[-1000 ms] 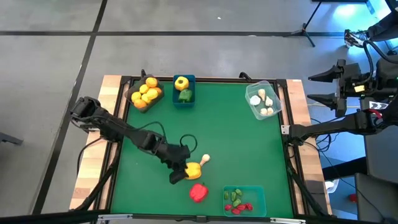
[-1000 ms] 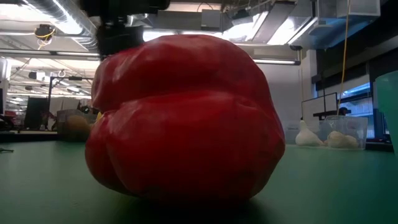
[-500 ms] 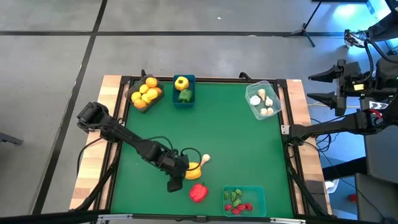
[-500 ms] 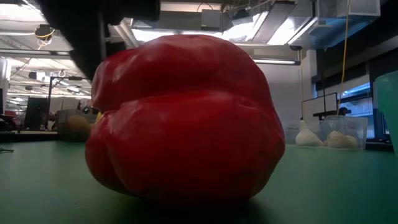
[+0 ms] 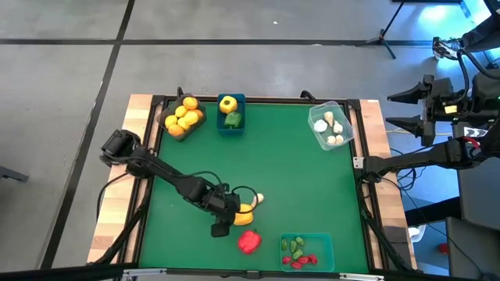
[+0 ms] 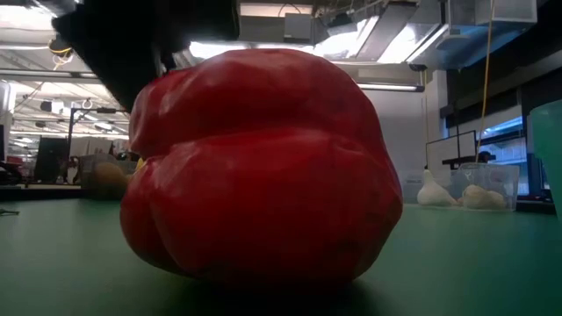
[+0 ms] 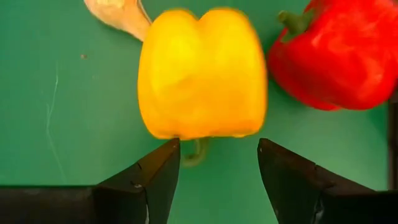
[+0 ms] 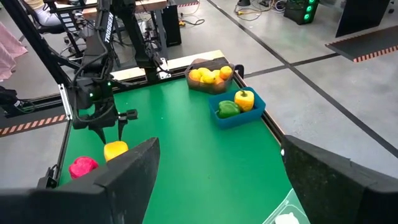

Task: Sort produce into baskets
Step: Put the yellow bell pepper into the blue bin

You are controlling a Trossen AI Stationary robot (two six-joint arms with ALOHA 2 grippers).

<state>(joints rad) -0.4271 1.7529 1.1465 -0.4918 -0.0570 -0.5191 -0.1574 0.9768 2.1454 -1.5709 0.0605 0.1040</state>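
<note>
Yellow bell pepper (image 7: 202,74) is lying on the green mat (image 5: 289,179) toward its near edge, at about seven o'clock from the centre, a red bell pepper (image 5: 249,241) just beside it at six o'clock and a white garlic piece (image 5: 257,200) touching at one o'clock. Open mat is stretching toward twelve. The left gripper (image 7: 219,171) is reaching in low, fingers released, not yet straddling it. The right gripper (image 8: 217,180) is waiting off the table's right edge, fingers spread.

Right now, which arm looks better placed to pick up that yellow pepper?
The left. Its fingers stand open right at the yellow pepper; the right arm waits off beyond the table's right edge.
</note>
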